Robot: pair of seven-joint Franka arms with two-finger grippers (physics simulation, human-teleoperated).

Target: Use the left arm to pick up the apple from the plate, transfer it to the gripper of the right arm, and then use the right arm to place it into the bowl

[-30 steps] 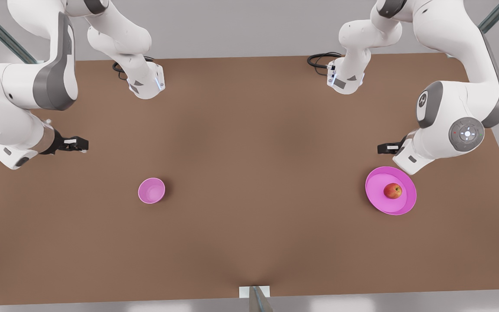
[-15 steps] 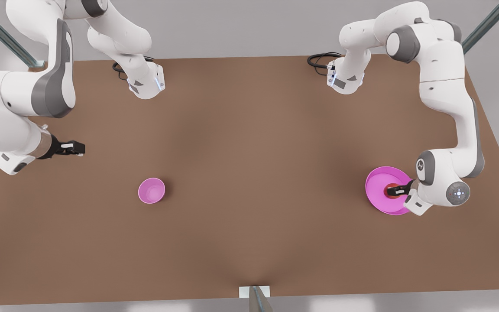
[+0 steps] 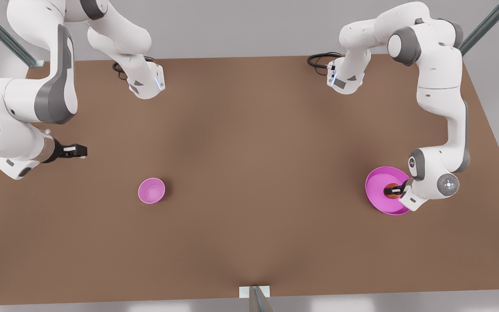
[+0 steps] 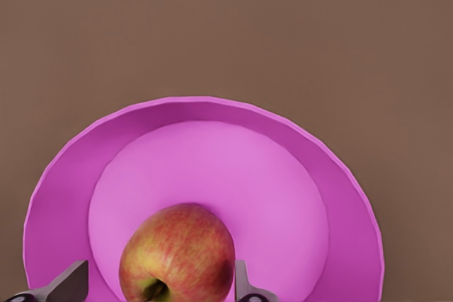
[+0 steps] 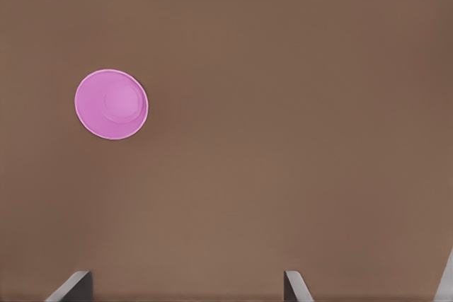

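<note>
While the right hand (image 3: 76, 151) waits released above the worktop (image 3: 249, 173), up and toward the front view's left of the bowl (image 3: 151, 190), little has altered on that side — the arm has only shifted slightly. Farther toward the front view's right, well apart from the bowl, the change is plain: a second ago the left hand (image 3: 396, 190) hung just beyond the plate (image 3: 377, 186), and it has since come down over the plate's middle. That suggests the approach is done and the grasp is the step in hand. The apple (image 4: 177, 252) rests on the plate, sitting between the left hand's spread fingers (image 4: 69, 284) — one fingertip looks close against its side, the other stands a little apart, so nothing is clenched yet.
</note>
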